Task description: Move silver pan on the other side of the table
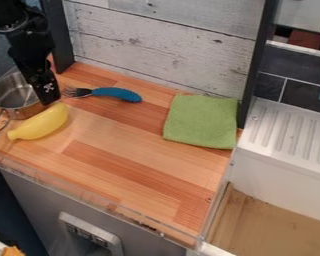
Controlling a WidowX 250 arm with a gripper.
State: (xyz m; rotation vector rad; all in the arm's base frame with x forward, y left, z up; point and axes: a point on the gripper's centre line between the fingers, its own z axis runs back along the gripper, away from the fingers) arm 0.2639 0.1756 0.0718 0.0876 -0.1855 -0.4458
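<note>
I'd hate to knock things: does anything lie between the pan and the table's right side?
Yes: the banana lies close to the pan, the blue-handled fork farther back, and a green cloth on that right side.

black arm (pixel 30 49) at upper left, end effector (pixel 47 98) pointing down (slightly tilted).

Toy kitchen: wooden counter (pixel 142 165), white sink (pixel 279 160)

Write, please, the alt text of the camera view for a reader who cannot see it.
A black robot gripper is at the edge of a silver pan on the left side of a wooden table. A yellow banana lies beside the pan, a blue-handled fork farther right, and a green cloth near the table's right end.
</note>
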